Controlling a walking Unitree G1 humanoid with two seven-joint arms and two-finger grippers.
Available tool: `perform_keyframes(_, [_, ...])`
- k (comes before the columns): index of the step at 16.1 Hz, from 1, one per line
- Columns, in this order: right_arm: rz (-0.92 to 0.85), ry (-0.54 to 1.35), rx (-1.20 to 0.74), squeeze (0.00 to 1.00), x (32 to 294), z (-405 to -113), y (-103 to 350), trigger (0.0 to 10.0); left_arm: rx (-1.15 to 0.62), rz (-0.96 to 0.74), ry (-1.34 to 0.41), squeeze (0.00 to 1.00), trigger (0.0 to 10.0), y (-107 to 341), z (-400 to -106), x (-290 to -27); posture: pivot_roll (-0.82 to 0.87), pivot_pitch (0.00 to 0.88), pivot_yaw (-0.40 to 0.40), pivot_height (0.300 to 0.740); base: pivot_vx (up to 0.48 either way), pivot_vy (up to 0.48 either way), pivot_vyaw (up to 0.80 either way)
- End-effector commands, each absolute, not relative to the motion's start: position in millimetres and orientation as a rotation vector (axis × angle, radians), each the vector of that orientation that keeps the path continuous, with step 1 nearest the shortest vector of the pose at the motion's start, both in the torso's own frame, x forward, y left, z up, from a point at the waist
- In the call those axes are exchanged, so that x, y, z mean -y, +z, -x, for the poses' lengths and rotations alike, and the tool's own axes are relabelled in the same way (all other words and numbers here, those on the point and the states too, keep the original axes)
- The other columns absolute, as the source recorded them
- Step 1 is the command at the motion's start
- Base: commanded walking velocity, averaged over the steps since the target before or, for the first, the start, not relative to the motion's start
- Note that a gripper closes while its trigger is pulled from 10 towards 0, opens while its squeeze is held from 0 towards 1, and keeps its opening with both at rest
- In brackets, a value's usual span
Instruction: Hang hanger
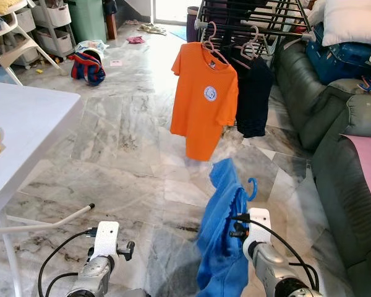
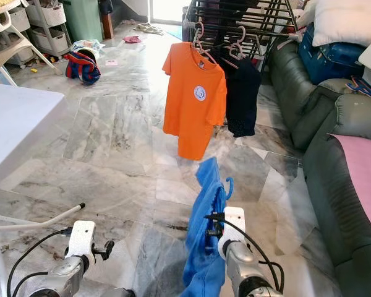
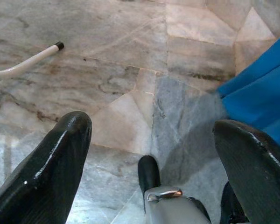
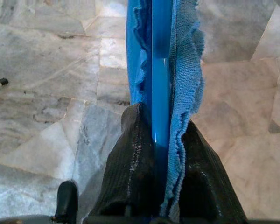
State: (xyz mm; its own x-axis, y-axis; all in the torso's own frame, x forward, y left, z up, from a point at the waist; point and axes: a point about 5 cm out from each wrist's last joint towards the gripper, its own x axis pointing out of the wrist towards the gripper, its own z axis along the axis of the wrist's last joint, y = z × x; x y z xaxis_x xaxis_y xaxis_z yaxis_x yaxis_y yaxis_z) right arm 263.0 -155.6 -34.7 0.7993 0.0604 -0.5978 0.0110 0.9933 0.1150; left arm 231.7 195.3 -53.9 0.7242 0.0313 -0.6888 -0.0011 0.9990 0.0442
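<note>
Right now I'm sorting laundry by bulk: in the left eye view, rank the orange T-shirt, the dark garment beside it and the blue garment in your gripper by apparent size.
1. Orange T-shirt
2. Blue garment, held by the right gripper; nearness to the camera inflates it, so its place is unsure.
3. Dark garment, partly hidden behind the T-shirt.

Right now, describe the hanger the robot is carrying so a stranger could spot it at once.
Start at the black drying rack beside the grey sofa, where an orange T-shirt and a dark garment hang. Nearer the camera, the right gripper pinches a blue hanger draped in a blue garment; the rack's hangers are pink.
</note>
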Motion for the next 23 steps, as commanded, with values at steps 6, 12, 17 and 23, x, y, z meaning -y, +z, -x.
perform_keyframes(6, [-0.106, 0.005, -0.648, 0.0, 158, -261, -36, 10.0, -0.827, -0.024, -0.027, 0.0, 10.0, -65, -216, -188, 0.06, 0.038, -0.076, 0.74, 0.306, 0.0, -0.07])
perform_keyframes(12, [-0.095, 0.004, -0.654, 0.0, 161, -259, -38, 10.0, -0.853, -0.033, -0.06, 0.0, 10.0, -71, -209, -178, 0.04, 0.06, -0.078, 0.74, 0.417, 0.0, 0.0])
perform_keyframes(17, [-0.093, 0.0, -0.64, 0.0, 164, -262, -35, 10.0, -0.864, -0.031, -0.068, 0.0, 10.0, -71, -209, -173, 0.04, 0.072, -0.078, 0.74, 0.43, 0.0, -0.08])
perform_keyframes(23, [-0.075, 0.009, -0.605, 0.0, 166, -269, -29, 10.0, -0.866, -0.014, -0.029, 0.0, 10.0, -71, -207, -185, 0.04, 0.082, -0.082, 0.74, 0.441, 0.0, 0.0])
